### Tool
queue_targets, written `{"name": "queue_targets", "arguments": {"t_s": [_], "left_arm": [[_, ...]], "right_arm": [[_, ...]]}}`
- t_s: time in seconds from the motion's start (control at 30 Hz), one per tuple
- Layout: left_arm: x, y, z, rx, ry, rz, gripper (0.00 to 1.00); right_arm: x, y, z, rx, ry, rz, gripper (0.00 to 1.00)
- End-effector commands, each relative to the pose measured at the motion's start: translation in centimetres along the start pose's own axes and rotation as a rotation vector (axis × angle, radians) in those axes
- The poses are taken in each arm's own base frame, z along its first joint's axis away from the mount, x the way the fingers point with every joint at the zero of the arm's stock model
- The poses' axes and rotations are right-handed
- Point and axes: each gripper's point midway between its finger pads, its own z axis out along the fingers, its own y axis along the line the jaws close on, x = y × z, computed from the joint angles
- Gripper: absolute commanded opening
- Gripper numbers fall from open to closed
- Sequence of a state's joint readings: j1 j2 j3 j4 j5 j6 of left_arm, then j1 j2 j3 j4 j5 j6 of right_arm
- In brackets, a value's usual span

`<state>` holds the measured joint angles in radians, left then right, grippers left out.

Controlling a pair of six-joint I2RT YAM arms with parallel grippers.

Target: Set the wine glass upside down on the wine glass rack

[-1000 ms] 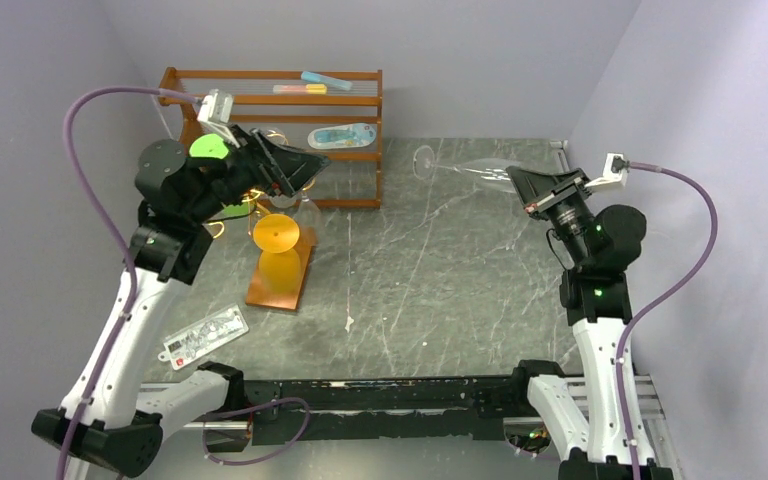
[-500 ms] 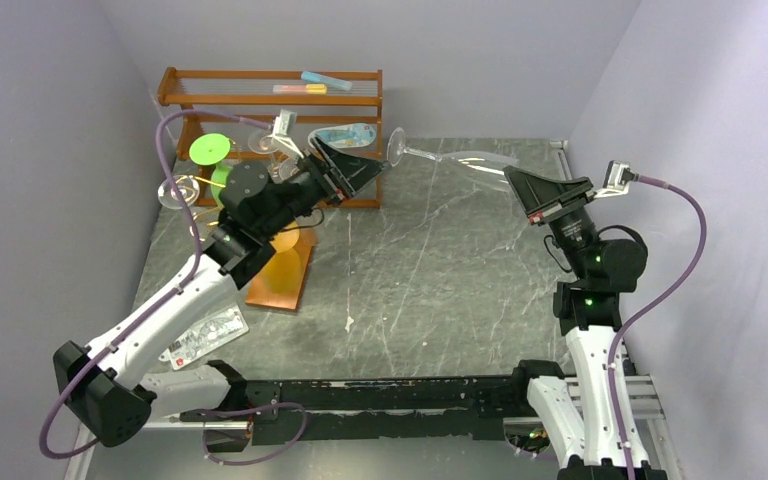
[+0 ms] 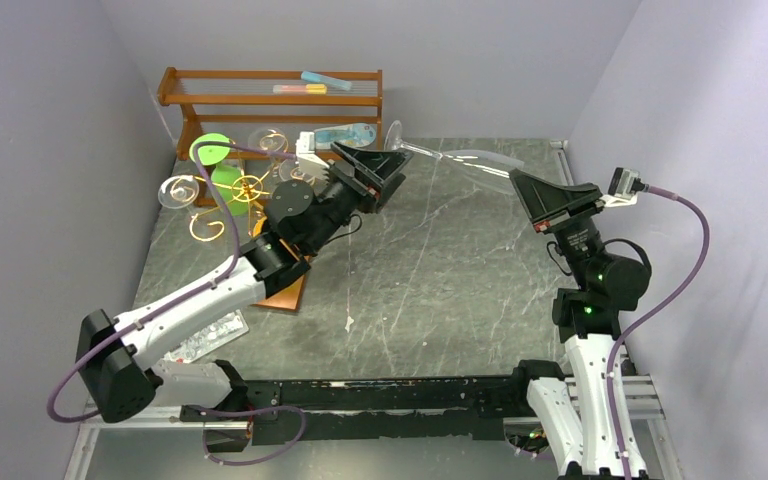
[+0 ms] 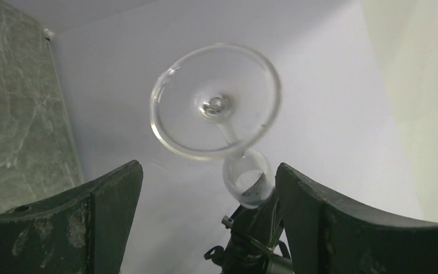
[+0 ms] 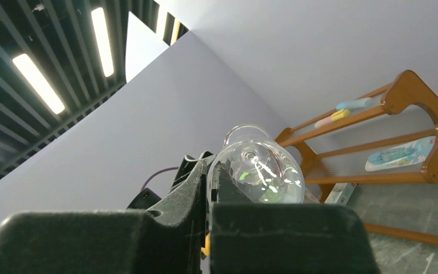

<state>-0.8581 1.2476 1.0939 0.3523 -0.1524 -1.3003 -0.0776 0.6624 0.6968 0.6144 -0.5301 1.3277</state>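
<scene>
Swung off the wine glass rack (image 3: 243, 187) toward the wine glass (image 4: 215, 105), left tool (image 3: 378, 170) spread wide at its foot, likely for handover from right tool (image 5: 211, 174) clenched on the bowl.

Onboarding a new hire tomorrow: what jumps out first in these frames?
The clear wine glass held sideways in mid-air, its bowl clamped by the right gripper, its foot facing the open left gripper. Then the gold wine glass rack at left rear, in front of the wooden shelf.

The wine glass (image 4: 215, 103) hangs before the left tool (image 4: 205, 168).
</scene>
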Motion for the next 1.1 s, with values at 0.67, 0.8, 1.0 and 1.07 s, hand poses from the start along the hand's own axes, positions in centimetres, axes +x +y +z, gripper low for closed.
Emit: {"name": "queue_targets", "arguments": {"t_s": [0.67, 0.8, 1.0, 1.07], "left_arm": [[-2.6, -6.7, 3.1, 0.246, -0.401, -0.075, 0.47], [-3.2, -7.3, 2.8, 0.267, -0.429, -0.069, 0.35], [-3.4, -8.3, 2.6, 0.322, -0.443, -0.059, 0.29], [-3.3, -8.7, 2.7, 0.336, -0.441, -0.057, 0.26]], "right_arm": [[0.0, 3.0, -0.4, -0.101, -0.006, -0.027, 0.00], [0.5, 2.7, -0.5, -0.089, 0.020, -0.056, 0.00], [1.3, 1.7, -0.9, -0.050, 0.052, -0.066, 0.00], [1.4, 1.6, -1.0, -0.046, 0.057, -0.070, 0.00]]}}
